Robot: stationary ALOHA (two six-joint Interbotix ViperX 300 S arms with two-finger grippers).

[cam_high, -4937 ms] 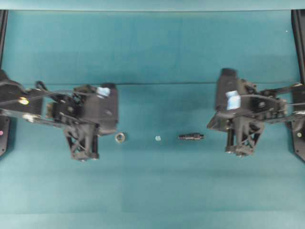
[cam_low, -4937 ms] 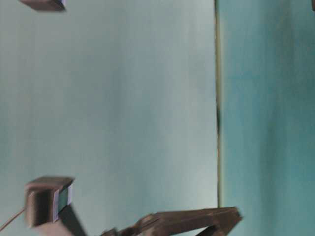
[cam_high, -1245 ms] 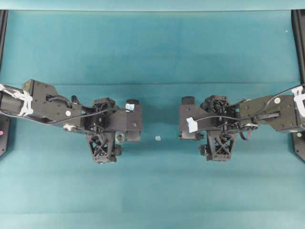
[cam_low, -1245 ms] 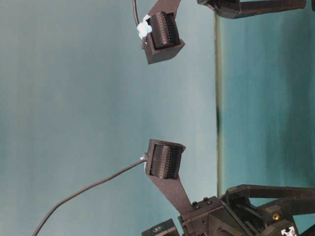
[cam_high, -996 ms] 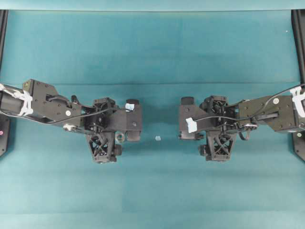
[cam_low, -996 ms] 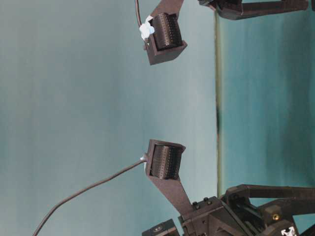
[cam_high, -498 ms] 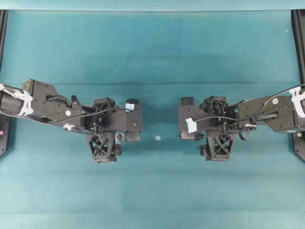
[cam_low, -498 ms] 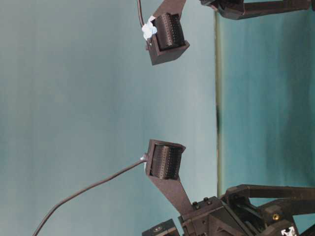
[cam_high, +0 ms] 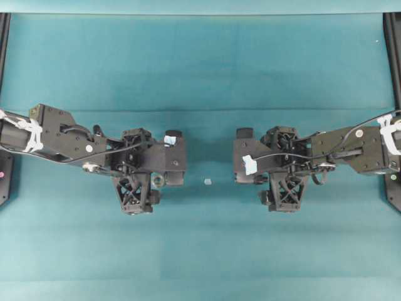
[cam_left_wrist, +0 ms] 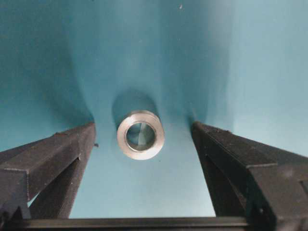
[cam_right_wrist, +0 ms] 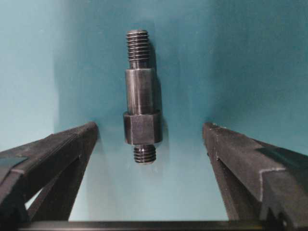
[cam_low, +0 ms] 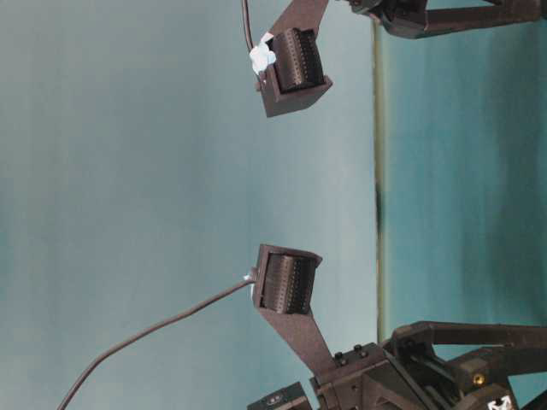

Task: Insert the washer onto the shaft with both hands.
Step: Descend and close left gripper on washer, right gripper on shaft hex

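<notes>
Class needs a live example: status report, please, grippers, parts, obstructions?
Left gripper open around washer. Right gripper open around shaft. Neither touching. Nothing in the way.

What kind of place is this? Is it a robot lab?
Probably a robot test bench. Two black arms with a left gripper and right gripper hang over a teal mat, with only a washer, shaft and small light-coloured block lying there.

Left gripper [cam_left_wrist: 143, 139] jaws spread wide, pointing down; right gripper [cam_right_wrist: 150, 139] likewise, apparently near table.
</notes>
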